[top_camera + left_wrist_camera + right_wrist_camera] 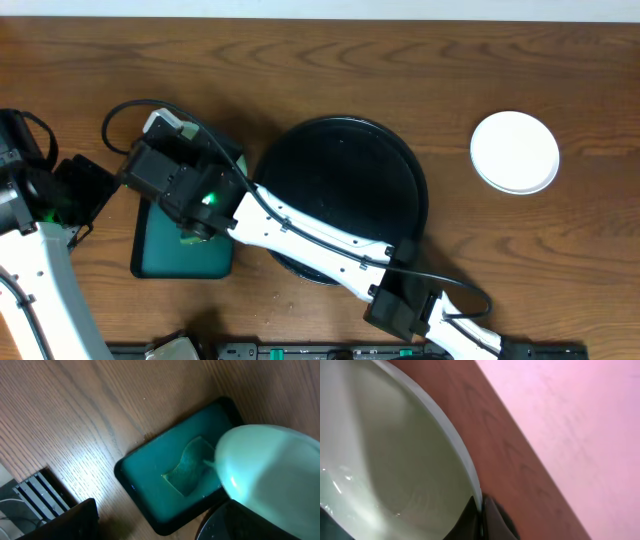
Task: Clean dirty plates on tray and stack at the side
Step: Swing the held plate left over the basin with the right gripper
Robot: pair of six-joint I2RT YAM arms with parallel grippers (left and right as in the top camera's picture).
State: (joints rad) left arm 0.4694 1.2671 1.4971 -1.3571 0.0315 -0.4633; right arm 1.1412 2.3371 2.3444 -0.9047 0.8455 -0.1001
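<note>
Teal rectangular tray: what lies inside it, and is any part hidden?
A teal sponge-like pad lies in the teal tray. A pale mint plate in front covers one end of the tray, so what lies there cannot be seen.

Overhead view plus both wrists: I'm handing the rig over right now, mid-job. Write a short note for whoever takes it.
Right gripper: shut on the rim of a mint plate, held over the teal tray, where what looks like a sponge lies.
Left gripper: beside the teal tray; open.
Black tray: no plates on it.
White plate: alone on the table, to the right of the black tray.
Done: black tray holds nothing; one plate set aside.
Left: finish the held plate, then stack it on the white one. No third plate is in sight.
</note>
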